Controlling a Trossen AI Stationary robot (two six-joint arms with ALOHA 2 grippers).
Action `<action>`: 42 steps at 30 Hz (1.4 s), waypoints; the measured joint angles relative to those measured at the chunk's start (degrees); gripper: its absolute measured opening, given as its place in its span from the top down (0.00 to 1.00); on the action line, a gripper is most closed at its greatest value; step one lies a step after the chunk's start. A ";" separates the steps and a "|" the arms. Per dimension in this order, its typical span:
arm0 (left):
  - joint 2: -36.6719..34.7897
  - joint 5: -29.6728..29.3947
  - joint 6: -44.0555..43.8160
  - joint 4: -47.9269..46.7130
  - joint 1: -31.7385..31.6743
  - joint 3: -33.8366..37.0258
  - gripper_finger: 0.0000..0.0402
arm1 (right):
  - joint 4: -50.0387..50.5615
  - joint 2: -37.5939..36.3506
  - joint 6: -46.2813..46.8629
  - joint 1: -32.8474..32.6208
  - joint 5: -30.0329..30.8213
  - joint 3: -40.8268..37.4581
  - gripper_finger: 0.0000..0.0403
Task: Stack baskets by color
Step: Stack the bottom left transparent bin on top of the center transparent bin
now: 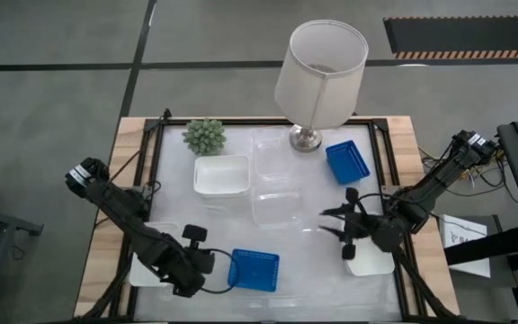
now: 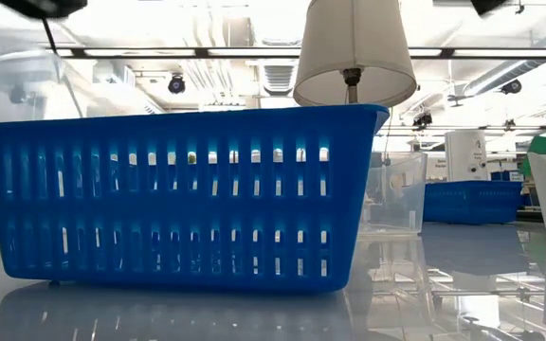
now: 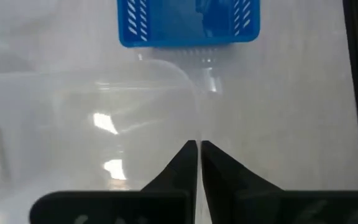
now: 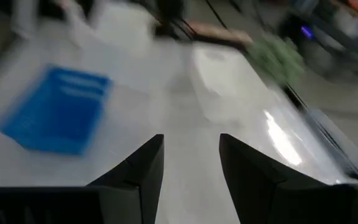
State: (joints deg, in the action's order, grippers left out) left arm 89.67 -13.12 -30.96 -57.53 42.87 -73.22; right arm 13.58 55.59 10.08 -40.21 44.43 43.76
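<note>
Glossy white table [image 1: 304, 261] on grey floor carries scattered baskets [image 1: 254, 270]; left jaws clenched empty, right jaws released

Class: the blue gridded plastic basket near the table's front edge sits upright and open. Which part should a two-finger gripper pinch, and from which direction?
Probably a rim wall of the blue gridded plastic basket, approached from above: it sits upright, mouth up, so one finger can drop inside and one outside the thin wall. The side facing the shut left gripper looks nearest.

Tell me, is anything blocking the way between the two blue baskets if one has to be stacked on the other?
Seen from above, the near blue basket and the far blue basket have the open right gripper hanging roughly between them, with a clear basket just beside that line.
</note>
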 joint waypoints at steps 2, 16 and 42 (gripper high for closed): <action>-0.04 -1.88 2.23 -1.74 0.87 -1.24 1.00 | -7.82 0.74 -6.90 1.39 -4.61 0.12 0.62; -0.04 -6.74 7.58 -5.14 2.50 -1.84 1.00 | -24.50 14.76 -28.70 20.27 -34.33 7.03 0.46; -0.24 -9.99 9.45 -5.49 2.69 -1.82 1.00 | -8.26 51.58 -45.11 34.46 -62.02 42.40 0.46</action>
State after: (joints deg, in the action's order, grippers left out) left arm 89.43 -23.11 -21.51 -63.03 45.56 -75.05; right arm 5.32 107.18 -35.04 -5.74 -17.58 86.15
